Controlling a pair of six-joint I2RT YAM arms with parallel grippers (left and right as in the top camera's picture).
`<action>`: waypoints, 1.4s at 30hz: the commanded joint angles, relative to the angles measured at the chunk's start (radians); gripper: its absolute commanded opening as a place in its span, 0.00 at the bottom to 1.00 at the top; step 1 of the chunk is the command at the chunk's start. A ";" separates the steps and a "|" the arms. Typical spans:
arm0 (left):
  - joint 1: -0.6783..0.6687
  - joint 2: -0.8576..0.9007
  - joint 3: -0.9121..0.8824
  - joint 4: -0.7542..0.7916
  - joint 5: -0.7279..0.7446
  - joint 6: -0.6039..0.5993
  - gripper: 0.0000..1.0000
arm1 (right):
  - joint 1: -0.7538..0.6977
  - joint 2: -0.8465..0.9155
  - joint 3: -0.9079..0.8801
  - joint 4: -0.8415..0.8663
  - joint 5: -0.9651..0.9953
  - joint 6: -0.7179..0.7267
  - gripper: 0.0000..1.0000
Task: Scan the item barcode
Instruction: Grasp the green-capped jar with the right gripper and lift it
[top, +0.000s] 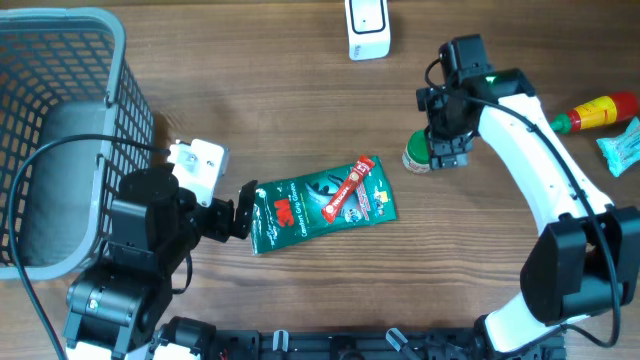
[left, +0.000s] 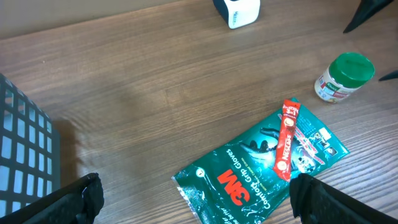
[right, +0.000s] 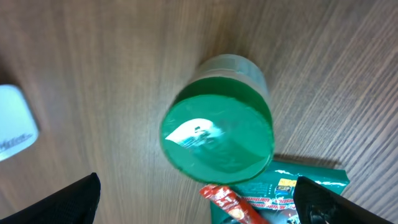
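Item: green-lidded jar (top: 418, 155), upright, right of centre; scanner (top: 367, 28) at top edge
Right gripper (top: 447, 150): fingers spread wide above jar; empty
Left gripper (top: 240, 212): spread wide at glove packet (top: 320, 205), lower centre; empty
Risk: off-centre squeeze could tip the round jar

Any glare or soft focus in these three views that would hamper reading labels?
Right wrist view: a white reflection sits on the green plastic lid of the small jar, and the picture is slightly soft. Left wrist view: print on the green glove packet is legible. Overhead view: even light, faint shadows.
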 joint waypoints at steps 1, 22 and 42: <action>0.005 -0.002 -0.001 0.002 0.008 -0.006 1.00 | -0.001 0.010 -0.058 0.058 -0.011 0.051 1.00; 0.005 -0.002 -0.001 0.002 0.008 -0.006 1.00 | -0.001 0.197 -0.091 0.158 -0.024 -0.292 0.71; 0.005 -0.002 -0.001 0.002 0.008 -0.006 1.00 | -0.001 0.117 -0.062 -0.042 -0.049 -1.470 1.00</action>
